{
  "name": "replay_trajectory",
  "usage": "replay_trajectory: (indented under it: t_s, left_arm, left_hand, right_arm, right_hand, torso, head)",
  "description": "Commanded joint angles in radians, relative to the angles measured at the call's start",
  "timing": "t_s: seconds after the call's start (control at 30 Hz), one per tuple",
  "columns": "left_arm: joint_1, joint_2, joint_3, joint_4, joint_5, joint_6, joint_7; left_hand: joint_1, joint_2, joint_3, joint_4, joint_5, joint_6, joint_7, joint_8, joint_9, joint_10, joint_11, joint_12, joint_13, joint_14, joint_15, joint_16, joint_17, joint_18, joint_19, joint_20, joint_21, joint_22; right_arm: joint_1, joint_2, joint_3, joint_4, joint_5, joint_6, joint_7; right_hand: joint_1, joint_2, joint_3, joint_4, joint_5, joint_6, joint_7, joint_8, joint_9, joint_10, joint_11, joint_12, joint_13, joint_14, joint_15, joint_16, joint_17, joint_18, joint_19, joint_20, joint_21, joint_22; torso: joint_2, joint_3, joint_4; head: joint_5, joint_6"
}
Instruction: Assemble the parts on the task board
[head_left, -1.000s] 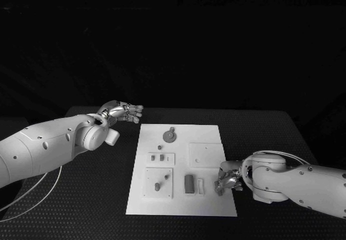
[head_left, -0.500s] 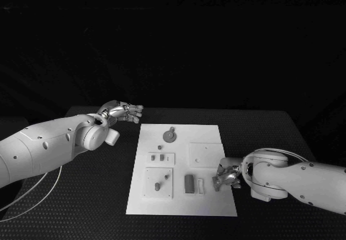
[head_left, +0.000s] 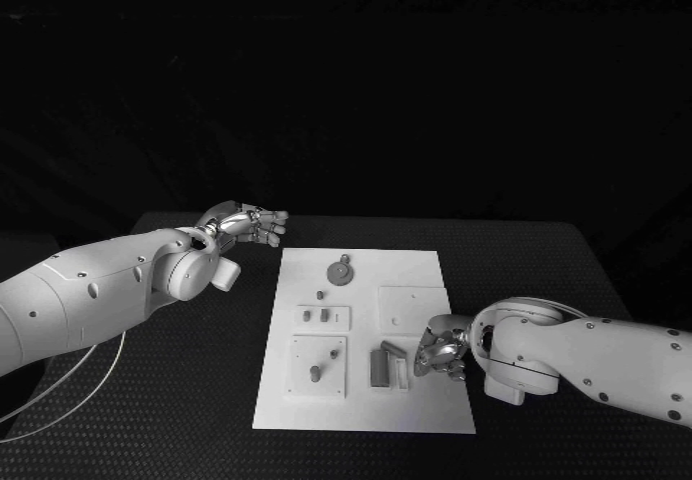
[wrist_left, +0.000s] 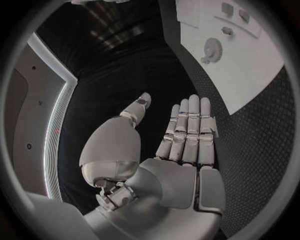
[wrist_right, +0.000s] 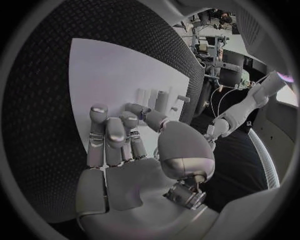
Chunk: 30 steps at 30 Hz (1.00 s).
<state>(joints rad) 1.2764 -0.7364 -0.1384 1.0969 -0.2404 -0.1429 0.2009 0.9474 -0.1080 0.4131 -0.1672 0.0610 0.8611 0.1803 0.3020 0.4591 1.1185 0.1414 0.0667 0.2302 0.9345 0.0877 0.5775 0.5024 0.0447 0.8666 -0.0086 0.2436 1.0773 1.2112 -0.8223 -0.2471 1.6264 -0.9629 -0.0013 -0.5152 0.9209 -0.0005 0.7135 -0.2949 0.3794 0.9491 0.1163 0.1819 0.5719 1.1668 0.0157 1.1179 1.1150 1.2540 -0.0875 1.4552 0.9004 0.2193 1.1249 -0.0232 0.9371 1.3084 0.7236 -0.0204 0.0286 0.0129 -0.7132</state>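
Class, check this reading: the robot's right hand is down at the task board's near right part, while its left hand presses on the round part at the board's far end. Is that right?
Not quite. The left hand presses on nothing: in the head view it hangs over the black table, off the task board's far left corner, apart from the round part. The right hand is indeed at the board's near right part.

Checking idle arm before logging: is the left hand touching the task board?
Apart. In the head view the left hand hangs past the task board's far left corner, with bare black table between the fingers and the plate's edge.
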Motion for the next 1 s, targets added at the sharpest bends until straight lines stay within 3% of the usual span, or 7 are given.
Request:
replay_trajectory:
  t_s: [0.03,0.3,0.47,0.73,0.87,1.0]
  left_arm:
    - [0.002,0.001,0.000,0.003,0.004,0.016,0.005]
    - [0.002,-0.001,0.000,0.002,0.004,0.015,0.005]
    - [0.002,-0.002,0.000,0.003,0.004,0.015,0.005]
    - [0.002,-0.002,0.000,0.002,0.004,0.015,0.005]
    - [0.002,-0.001,0.000,0.001,0.004,0.016,0.006]
    - [0.002,-0.001,0.000,0.002,0.004,0.015,0.006]
  left_hand:
    - [-0.004,0.000,-0.005,-0.002,-0.005,-0.006,-0.002,0.004,-0.002,0.004,-0.002,0.004,-0.001,0.009,0.002,-0.006,0.001,0.006,0.006,-0.001,-0.004,0.002]
    - [-0.004,0.000,-0.005,-0.002,-0.005,-0.006,-0.002,0.004,-0.002,0.004,-0.002,0.004,-0.001,0.009,0.002,-0.006,0.002,0.006,0.006,-0.001,-0.005,0.002]
    - [-0.004,0.000,-0.005,-0.002,-0.005,-0.006,-0.002,0.004,-0.002,0.004,-0.002,0.004,-0.001,0.009,0.002,-0.006,0.002,0.006,0.006,-0.001,-0.005,0.002]
    - [-0.003,0.001,-0.005,-0.002,-0.005,-0.006,-0.002,0.004,-0.002,0.004,-0.002,0.004,-0.001,0.009,0.002,-0.007,0.003,0.006,0.006,-0.001,-0.005,0.002]
    - [-0.003,0.001,-0.005,-0.002,-0.005,-0.006,-0.002,0.004,-0.002,0.004,-0.002,0.004,-0.001,0.009,0.002,-0.007,0.003,0.006,0.006,-0.001,-0.005,0.002]
    - [-0.003,0.001,-0.005,-0.002,-0.005,-0.006,-0.002,0.004,-0.002,0.004,-0.002,0.004,-0.001,0.009,0.002,-0.007,0.004,0.006,0.006,-0.001,-0.005,0.002]
  right_arm:
    - [0.000,0.011,0.000,-0.008,0.058,0.028,-0.011]
    - [0.000,0.020,0.000,-0.023,0.035,0.031,-0.014]
    - [0.000,0.015,0.000,-0.017,-0.026,0.003,0.005]
    - [0.000,0.003,0.000,-0.009,-0.096,-0.024,0.038]
    - [-0.001,-0.009,0.000,-0.004,-0.156,-0.063,0.077]
    - [0.000,-0.025,0.000,0.002,-0.244,-0.112,0.133]
  right_hand:
    - [-0.010,-0.002,-0.004,0.005,-0.004,-0.010,0.016,-0.002,-0.002,0.001,0.004,0.000,-0.001,0.000,0.000,-0.007,-0.001,0.043,0.003,-0.001,0.000,0.015]
    - [-0.019,-0.006,-0.006,0.007,-0.004,-0.010,0.017,-0.002,-0.005,0.000,0.004,0.000,-0.002,-0.001,0.000,-0.007,-0.001,0.043,0.004,0.000,-0.001,0.014]
    - [-0.022,-0.009,-0.006,0.007,-0.004,-0.008,0.016,-0.001,-0.006,-0.001,0.004,0.001,-0.002,-0.001,0.000,-0.007,0.000,0.043,0.005,0.000,-0.001,0.014]
    - [-0.023,-0.033,-0.006,0.007,-0.004,0.000,0.013,0.005,-0.009,0.002,0.001,0.004,-0.002,0.002,-0.002,-0.005,0.000,0.043,0.011,-0.002,-0.002,0.013]
    - [-0.019,-0.056,-0.004,0.010,-0.004,0.003,0.012,0.009,-0.012,0.003,-0.001,0.006,-0.002,0.004,-0.004,-0.006,-0.001,0.043,0.016,-0.004,-0.003,0.011]
    - [0.011,-0.110,0.007,0.023,-0.005,0.018,0.007,0.021,-0.015,0.011,-0.006,0.009,-0.004,0.014,-0.009,-0.005,0.004,0.043,0.028,-0.009,-0.006,0.007]
  torso:
    - [0.000,-0.0005,0.0005]
    - [0.000,-0.0003,0.0012]
    - [0.000,0.0003,-0.0001]
    - [0.000,0.0015,-0.0014]
    - [0.000,0.0018,-0.0012]
    - [0.000,0.0020,-0.0015]
  head:
    - [-0.001,0.000]
    - [0.000,-0.002]
    - [0.000,-0.001]
    - [0.001,0.001]
    - [0.002,0.002]
    - [0.001,0.002]
